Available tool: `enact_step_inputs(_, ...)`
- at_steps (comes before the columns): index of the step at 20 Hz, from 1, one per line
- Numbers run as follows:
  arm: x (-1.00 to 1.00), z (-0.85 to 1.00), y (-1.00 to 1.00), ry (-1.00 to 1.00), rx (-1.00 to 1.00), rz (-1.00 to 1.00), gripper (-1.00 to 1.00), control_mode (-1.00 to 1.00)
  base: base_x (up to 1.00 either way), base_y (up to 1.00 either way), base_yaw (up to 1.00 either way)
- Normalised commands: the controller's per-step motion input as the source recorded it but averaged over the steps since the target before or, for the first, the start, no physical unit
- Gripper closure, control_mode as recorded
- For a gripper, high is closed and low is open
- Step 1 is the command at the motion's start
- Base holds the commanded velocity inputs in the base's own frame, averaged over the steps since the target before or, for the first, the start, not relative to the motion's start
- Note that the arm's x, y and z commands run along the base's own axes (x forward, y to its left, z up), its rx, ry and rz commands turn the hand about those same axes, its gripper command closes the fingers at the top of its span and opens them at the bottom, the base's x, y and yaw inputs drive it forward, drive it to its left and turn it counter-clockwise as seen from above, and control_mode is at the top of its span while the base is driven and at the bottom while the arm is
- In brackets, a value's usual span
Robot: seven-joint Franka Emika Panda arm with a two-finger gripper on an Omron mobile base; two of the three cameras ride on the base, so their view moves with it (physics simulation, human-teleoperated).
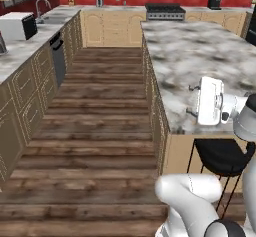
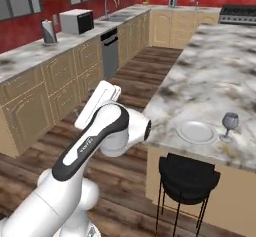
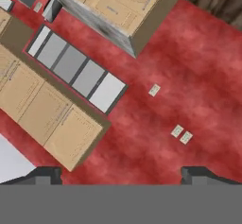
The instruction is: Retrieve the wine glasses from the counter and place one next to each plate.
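One grey-blue wine glass (image 2: pixel 229 126) stands upright on the marble island counter (image 2: pixel 220 71), just right of the white rimmed plate (image 2: pixel 196 132) near the counter's front edge. The second glass and the blue plate are out of view. My gripper (image 1: pixel 190 100) hangs in the air short of the island, well left of the plate and glass. It points toward the left side of the kitchen. In the hand view the gripper (image 3: pixel 123 173) is open with nothing between its widely spread fingertips (image 3: pixel 47 173), and it faces a red wall with tan upper cabinets.
A black stool (image 2: pixel 187 178) stands under the island's front edge. A wooden-floored aisle (image 1: pixel 95 131) runs between the island and the left counter, which carries a microwave (image 2: pixel 76 21) and a sink (image 2: pixel 115 17). A stove (image 1: pixel 165 11) sits at the back.
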Motion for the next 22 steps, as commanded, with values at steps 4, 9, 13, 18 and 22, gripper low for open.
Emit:
enact_step_inputs(4, 0.0, 0.0, 0.0, 0.0, 0.0, 0.0, -1.0, 1.0, 1.0, 1.0, -0.22)
enact_step_inputs(9, 0.0, 0.0, 0.0, 0.0, 0.0, 0.0, -1.0, 1.0, 1.0, 1.0, -0.2)
enact_step_inputs(13, 0.0, 0.0, 0.0, 0.0, 0.0, 0.0, -1.0, 1.0, 1.0, 0.9, -0.19)
enact_step_inputs(18, 0.0, 0.0, 0.0, 0.0, 0.0, 0.0, -1.0, 1.0, 1.0, 0.59, -0.11)
enact_step_inputs(22, 0.0, 0.0, 0.0, 0.0, 0.0, 0.0, -1.0, 1.0, 1.0, 0.25, -0.01)
